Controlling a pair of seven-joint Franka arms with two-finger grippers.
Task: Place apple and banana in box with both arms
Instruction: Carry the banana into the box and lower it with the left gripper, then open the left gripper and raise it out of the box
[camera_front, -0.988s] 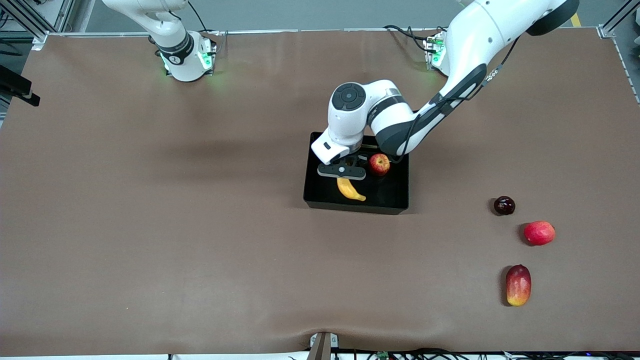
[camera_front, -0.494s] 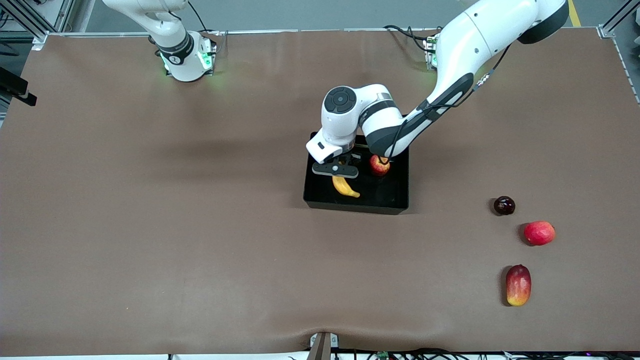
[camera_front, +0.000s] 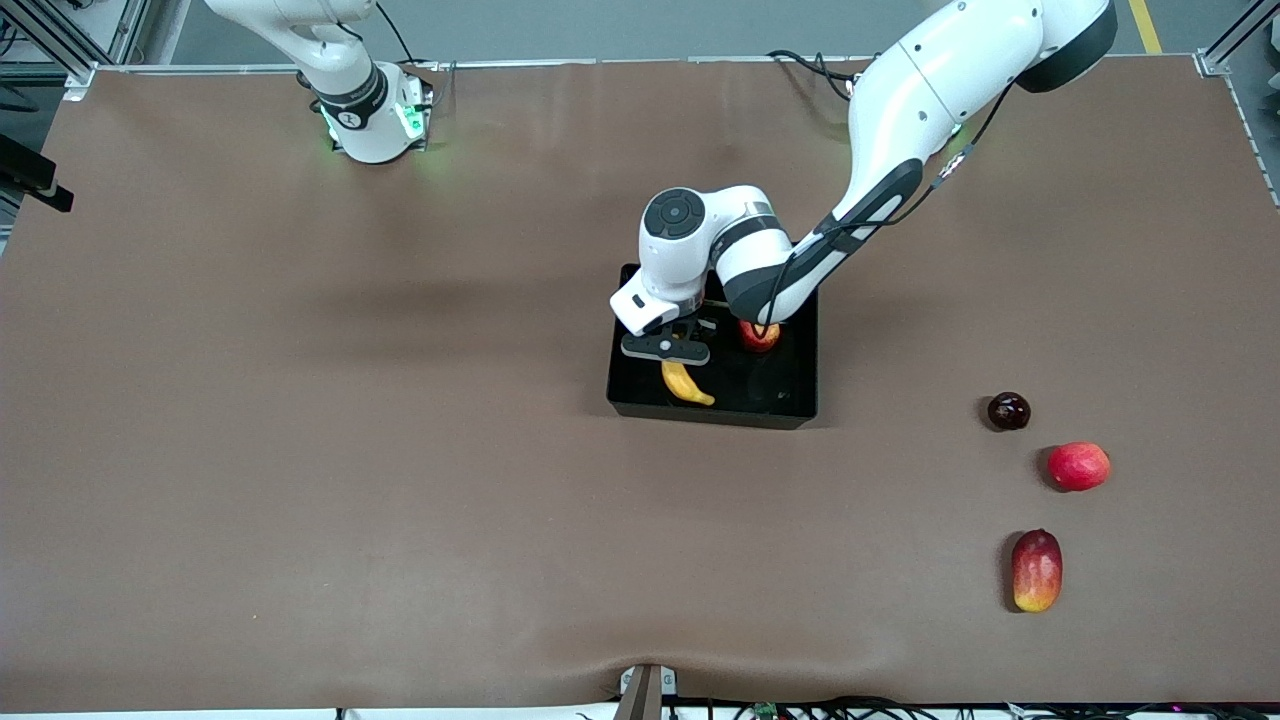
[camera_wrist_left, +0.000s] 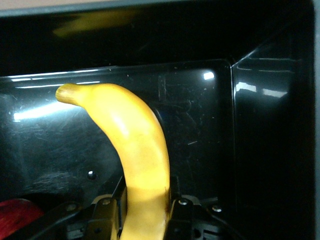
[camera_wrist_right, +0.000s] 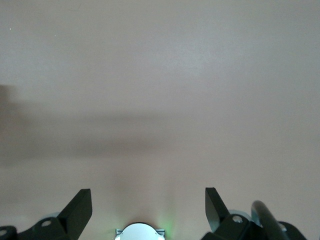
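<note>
The right arm waits near its base at the top of the front view; its right gripper (camera_wrist_right: 145, 207) is seen at the left edge there, and its own wrist view shows the two fingers standing wide apart over bare table (camera_front: 300, 400), holding nothing.

The box (camera_front: 800, 410) sits in the middle of the table, and the left gripper (camera_front: 668, 352) is low inside it, clenched on the banana (camera_front: 684, 384); in the left wrist view the fingers (camera_wrist_left: 107, 220) press the banana (camera_wrist_left: 135, 150) from both sides, and its free end points away from the gripper toward a corner of the box. Compared with a second ago, the gripper has moved down and a little toward the right arm's end of the box, and the banana now looks close to the floor of the box, maybe touching it; I cannot tell for sure.

The apple (camera_front: 759, 337) lies already in the box, just beside the gripper on the side of the left arm's end, partly hidden under the forearm.

In my judgement the task is almost done; only the release of the banana and the lifting of the arm remain.

Three other fruits (camera_front: 1078, 466) lie well apart from the gripper, toward the left arm's end of the table.
</note>
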